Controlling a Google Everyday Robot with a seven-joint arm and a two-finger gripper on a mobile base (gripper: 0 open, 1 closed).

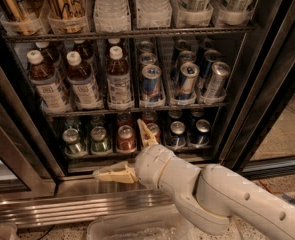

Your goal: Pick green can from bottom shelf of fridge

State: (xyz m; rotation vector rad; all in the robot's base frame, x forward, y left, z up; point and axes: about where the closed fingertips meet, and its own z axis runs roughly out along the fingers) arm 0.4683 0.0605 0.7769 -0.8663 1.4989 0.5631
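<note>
Camera view: the pincer (pixel 127 154) hangs in front of the bottom shelf (pixel 82 156) of the fridge (pixel 247 109). Its fingers are spread wide apart and hold nothing, one pointing to 12 o'clock between two red cans (pixel 126 138), the other to 9 o'clock. The green can (pixel 100 140) stands on that shelf at the pincer's 10 o'clock, untouched, with a second green can (pixel 73 143) at its 9 o'clock.

The gripper (pixel 118 149) sits before the bottom shelf (pixel 82 155). Its upper finger (pixel 146 133) hides part of a red can (pixel 156 130). The arm (pixel 237 199) is cut off at the right edge, and the top-rack bottles (pixel 107 4) at the upper edge.
</note>
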